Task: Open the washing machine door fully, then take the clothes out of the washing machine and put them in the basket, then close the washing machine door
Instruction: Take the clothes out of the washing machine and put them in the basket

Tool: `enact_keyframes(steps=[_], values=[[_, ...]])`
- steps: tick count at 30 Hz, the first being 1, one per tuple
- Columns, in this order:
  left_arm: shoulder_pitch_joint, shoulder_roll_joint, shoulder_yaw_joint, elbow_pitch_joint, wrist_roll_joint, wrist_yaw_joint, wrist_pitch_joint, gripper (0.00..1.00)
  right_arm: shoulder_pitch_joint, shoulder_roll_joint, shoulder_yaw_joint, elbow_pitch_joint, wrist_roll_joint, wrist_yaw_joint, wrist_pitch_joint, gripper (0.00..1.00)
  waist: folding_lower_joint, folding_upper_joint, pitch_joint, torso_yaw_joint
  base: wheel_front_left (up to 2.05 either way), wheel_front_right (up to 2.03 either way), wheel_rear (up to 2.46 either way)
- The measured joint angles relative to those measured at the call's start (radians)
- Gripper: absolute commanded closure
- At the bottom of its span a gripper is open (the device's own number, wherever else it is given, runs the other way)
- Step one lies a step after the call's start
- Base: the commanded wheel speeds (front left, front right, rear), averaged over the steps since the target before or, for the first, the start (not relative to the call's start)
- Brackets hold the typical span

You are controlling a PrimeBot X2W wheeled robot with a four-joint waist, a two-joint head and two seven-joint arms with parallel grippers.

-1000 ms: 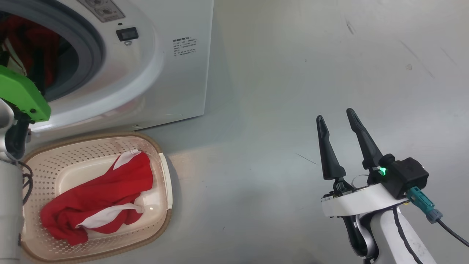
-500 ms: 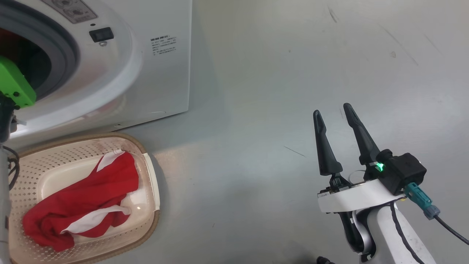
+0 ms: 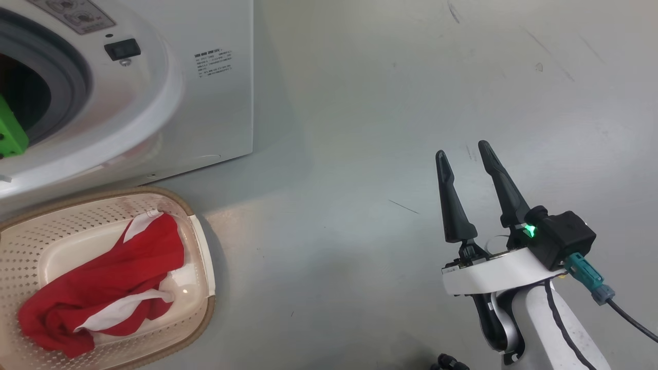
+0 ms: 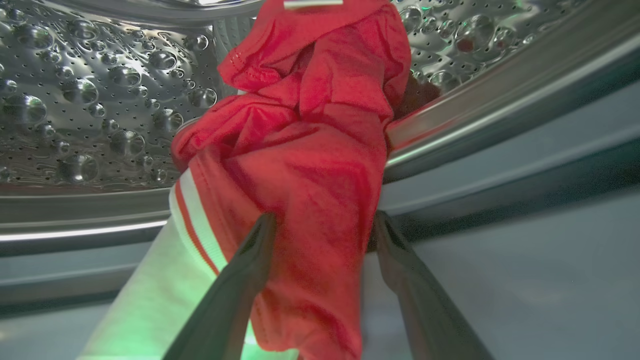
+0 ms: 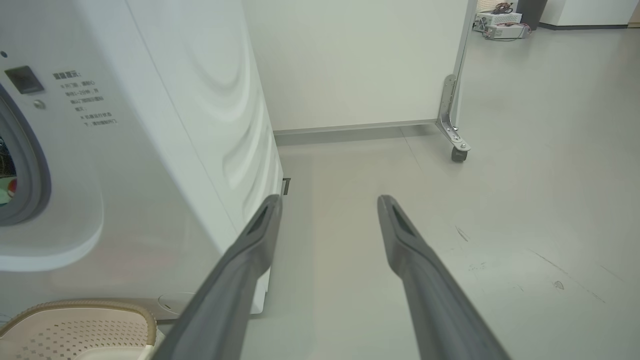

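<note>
here, left arm: reaching into the washing machine [image 3: 216, 103], left gripper [image 4: 324, 217] spread wide, one finger on each side of a red garment [image 4: 310, 150] draped over the lip of the steel drum [image 4: 75, 100].
right arm: held low over the grey floor [image 3: 360, 154], right gripper [image 3: 461, 149] parted and empty, well apart from the machine.
garments: two, the other, a second garment [image 3: 103, 288], red and white, crumpled in the basket [image 3: 203, 267].
baskets: one, at the machine's foot.

Bright, even indoor light
A soft shadow is being cast on the floor [image 3: 288, 154] right of the washing machine [image 3: 221, 113]; glare is being thrown off its drum [image 4: 75, 115].
</note>
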Motion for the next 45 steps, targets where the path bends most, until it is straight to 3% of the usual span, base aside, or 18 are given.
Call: enact_keyframes(steps=[4,5,6,7,20,33,45], values=[[-0.012,0.004,-0.005,0.017,0.007,0.0,0.0,0.0,0.0,0.0,0.001,-0.001,0.0,-0.001,0.0,0.0,0.0,0.0,0.002,-0.002,0.0,0.0,0.0],[-0.016,0.004,-0.006,0.021,0.007,0.0,0.0,0.36,-0.001,0.0,0.002,-0.001,0.0,-0.001,0.0,0.0,0.0,0.0,0.002,-0.002,0.0,0.0,0.0],[-0.019,0.004,-0.006,0.026,0.007,0.0,0.0,0.8,-0.001,0.0,0.002,-0.002,0.0,-0.001,0.0,0.0,0.0,0.0,0.002,-0.002,0.0,0.0,0.0],[-0.021,0.003,-0.007,0.028,0.007,-0.001,0.0,1.0,-0.001,0.0,0.002,-0.003,0.0,-0.002,0.0,0.0,0.0,0.0,0.002,-0.002,0.0,0.0,0.0],[-0.045,-0.031,-0.031,0.065,0.015,-0.007,-0.064,1.0,-0.006,0.0,-0.011,-0.003,0.0,-0.015,0.0,0.0,0.0,0.0,-0.003,0.012,0.0,0.0,0.0],[-0.036,-0.081,-0.051,0.074,0.034,-0.002,-0.341,1.0,-0.006,0.0,-0.042,0.028,-0.015,-0.014,0.0,0.0,0.0,0.0,-0.073,0.072,0.0,0.0,0.0],[0.09,-0.132,-0.114,0.064,0.065,-0.011,-0.546,1.0,0.019,-0.001,-0.069,0.054,-0.024,-0.004,0.0,0.0,0.0,0.0,-0.171,0.148,0.0,0.0,0.0]])
